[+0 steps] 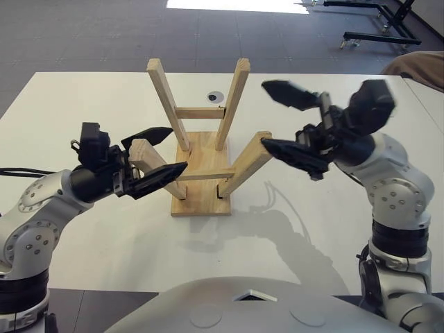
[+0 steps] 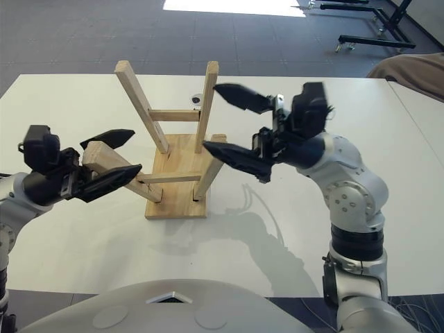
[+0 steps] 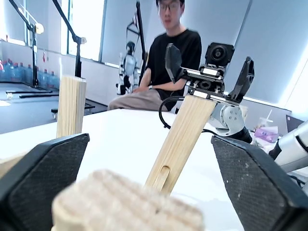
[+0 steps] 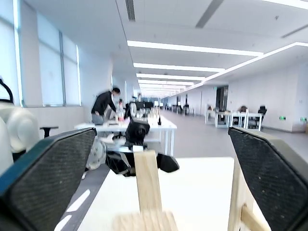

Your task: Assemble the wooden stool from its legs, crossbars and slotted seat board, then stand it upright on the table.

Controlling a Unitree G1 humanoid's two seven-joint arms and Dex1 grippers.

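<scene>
Left eye view, nearest first. The left pincer [image 1: 177, 148] is released, its two fingers spread to either side of the top end of the near-left leg [image 1: 144, 152]. In the left wrist view a gap shows between that leg end [image 3: 127, 204] and the right-hand pad only. The right pincer [image 1: 263, 114] is also released and gapes wide at the top end of the near-right leg [image 1: 246, 166], with its lower finger just beside the tip.

The wooden stool [image 1: 201, 146] rests upside down at the middle of the white tabletop [image 1: 83, 104]. Its slotted seat board [image 1: 201, 202] lies flat and all four legs rise from it, splayed outward. A lower crossbar [image 1: 205, 175] joins the two near legs. Behind them an upper crossbar [image 1: 199, 112] joins the far-left leg [image 1: 166, 104] and the far-right leg [image 1: 232, 104]. Beyond the stool a small round disc [image 1: 216, 96] lies on the tabletop.
</scene>
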